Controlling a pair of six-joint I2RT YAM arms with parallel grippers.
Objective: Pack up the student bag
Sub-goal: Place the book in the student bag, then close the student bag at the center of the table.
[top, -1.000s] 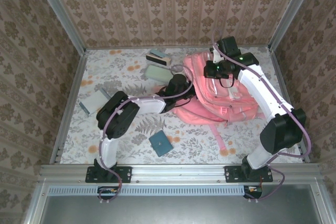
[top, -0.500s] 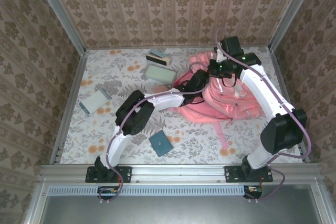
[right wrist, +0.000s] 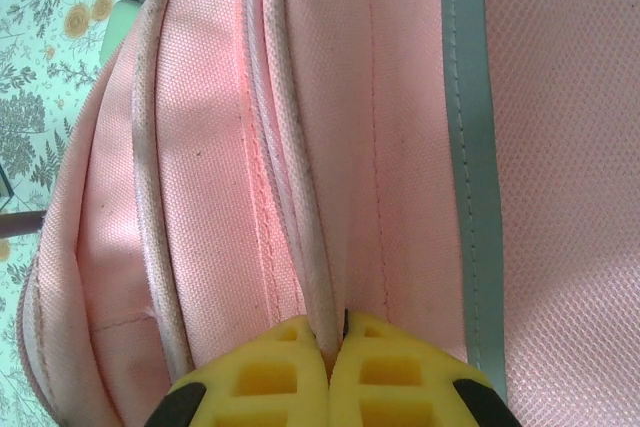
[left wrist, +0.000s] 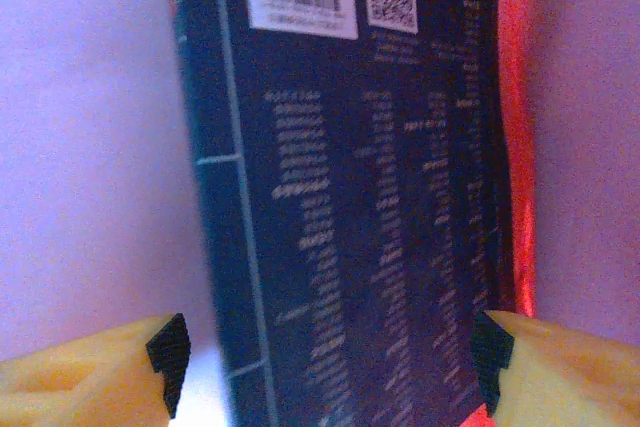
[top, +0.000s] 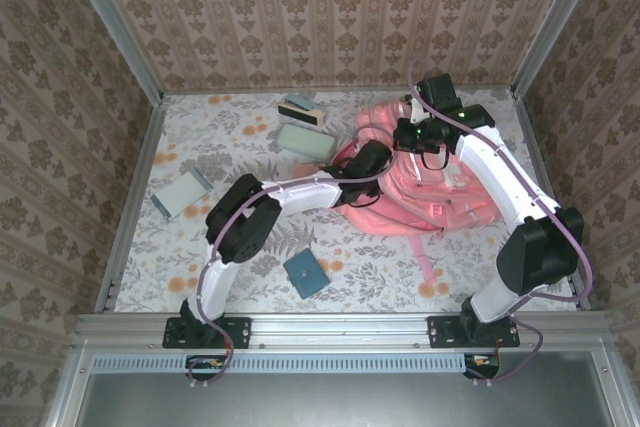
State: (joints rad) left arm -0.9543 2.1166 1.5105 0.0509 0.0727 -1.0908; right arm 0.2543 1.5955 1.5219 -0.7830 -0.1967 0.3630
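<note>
Since half a second ago the left arm (top: 290,192) has drawn back a little. Its elbow now sits lower and more to the left, and its wrist, which reached deeper into the student bag (top: 440,192), is nearer to the bag's left rim. We read this as the start of a retreat after a delivery, so one item seems to be packed. On the worktop (top: 230,137) left of the bag, a grey notebook (top: 180,194), a teal book (top: 305,273) and a pale green box (top: 305,140) lie loose, so the packing is not finished.

The left pincer (left wrist: 330,352) is wide open inside the bag. A dark book (left wrist: 360,197) with a barcode lies between its fingers, with pink cloth along its right edge only. A pale gap separates the left finger from the book's edge, so we judge that the book is not clamped. Whether the right finger touches it, we cannot tell.

The bag lies on the right half of the worktop, with a strap trailing toward the near edge. The right arm (top: 500,172) has hardly moved; it bends over the bag from the right side. The right pincer (right wrist: 335,332) is closed, with a thin pink piping of the bag pinched between its tips. We judge that it holds the mouth open.
</note>
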